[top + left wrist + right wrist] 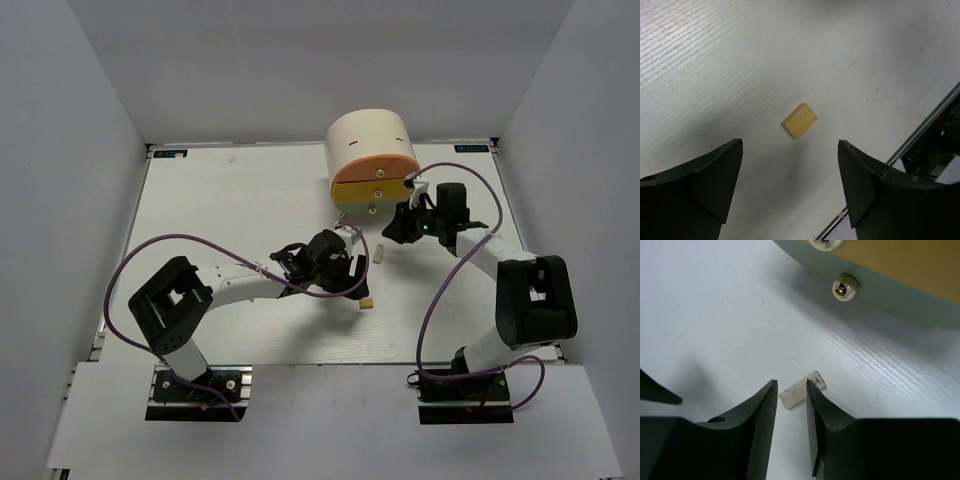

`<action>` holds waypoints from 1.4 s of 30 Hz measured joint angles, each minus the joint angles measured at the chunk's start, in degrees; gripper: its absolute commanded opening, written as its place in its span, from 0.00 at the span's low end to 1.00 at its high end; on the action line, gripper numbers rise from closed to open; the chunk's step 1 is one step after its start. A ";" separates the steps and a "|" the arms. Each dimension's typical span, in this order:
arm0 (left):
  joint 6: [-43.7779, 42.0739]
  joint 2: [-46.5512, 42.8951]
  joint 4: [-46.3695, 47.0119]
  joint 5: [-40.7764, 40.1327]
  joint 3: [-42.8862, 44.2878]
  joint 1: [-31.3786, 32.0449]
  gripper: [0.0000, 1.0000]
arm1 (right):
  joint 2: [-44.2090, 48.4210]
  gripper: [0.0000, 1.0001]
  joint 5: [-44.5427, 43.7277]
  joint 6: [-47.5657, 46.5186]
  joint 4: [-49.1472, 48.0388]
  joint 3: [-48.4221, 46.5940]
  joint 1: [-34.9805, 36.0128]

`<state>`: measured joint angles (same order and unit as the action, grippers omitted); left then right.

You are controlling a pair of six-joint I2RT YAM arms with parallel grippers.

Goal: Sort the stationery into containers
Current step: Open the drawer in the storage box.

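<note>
"Two erasers are all I can see loose on the tabletop [230, 200]. No pens or highlighters anywhere."

"So most of the sorting is done?"

"I'd guess so, though I can't see inside the organiser [368, 135], so I can't swear they are in there."

"Where are the erasers?"

"The tan eraser [799, 120] lies flat near the front edge, just ahead of the left claw [790, 145], which hangs over it spread wide and holds nothing. The whitish eraser [801, 390] lies nearer the organiser, just past the tips of the right claw [791, 382]. That claw is partly open, a small gap between its fingers, nothing in it."

"Anything in the way?"

"The drawers look pushed in, so one likely needs pulling by its knob [845, 287] before either eraser can go in. Both arms are working the same small patch in front of the organiser, so I'd expect them to crowd each other. Purple cables [125, 275] loop off each arm, and the left arm's passes close to the erasers."
</note>
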<state>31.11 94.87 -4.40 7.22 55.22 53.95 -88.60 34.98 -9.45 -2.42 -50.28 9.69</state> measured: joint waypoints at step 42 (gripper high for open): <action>1.77 -1.09 -9.14 -8.28 0.00 2.91 0.88 | -20.02 0.49 -12.35 65.61 -38.21 1.25 1.95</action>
<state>32.88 93.78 -13.54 -1.06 55.22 56.86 -108.62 22.63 56.16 -40.62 -49.04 11.64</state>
